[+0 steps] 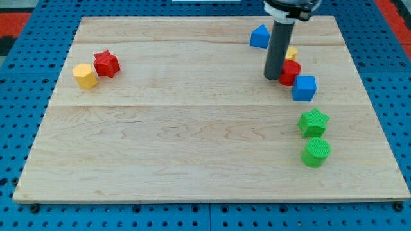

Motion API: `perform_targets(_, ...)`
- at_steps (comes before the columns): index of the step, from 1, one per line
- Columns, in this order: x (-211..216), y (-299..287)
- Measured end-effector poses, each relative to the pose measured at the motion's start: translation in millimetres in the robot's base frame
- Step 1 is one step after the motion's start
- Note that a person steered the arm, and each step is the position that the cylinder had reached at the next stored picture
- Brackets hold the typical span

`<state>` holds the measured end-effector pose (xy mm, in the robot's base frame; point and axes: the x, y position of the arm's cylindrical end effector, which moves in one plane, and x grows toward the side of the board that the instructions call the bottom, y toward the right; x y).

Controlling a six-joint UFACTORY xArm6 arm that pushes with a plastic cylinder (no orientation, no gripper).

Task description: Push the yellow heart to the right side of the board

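The yellow heart [292, 53] lies at the view's upper right, mostly hidden behind my rod and the red block [290, 72]. My tip [272, 77] rests on the board just left of the red block and below-left of the yellow heart. A blue cube [304, 88] touches the red block's lower right.
A blue block [259, 36] sits near the top edge, left of the rod. A green star [314, 122] and a green cylinder [316, 153] stand at the right. A red star [106, 63] and a yellow hexagon [85, 76] sit at the far left on the wooden board [192, 128].
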<state>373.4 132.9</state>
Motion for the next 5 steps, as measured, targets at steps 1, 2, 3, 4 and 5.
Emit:
perform_targets(1, 0, 4)
perform_targets(2, 0, 5)
perform_targets(3, 12, -50)
perform_targets(4, -22, -59)
perform_targets(5, -26, -35)
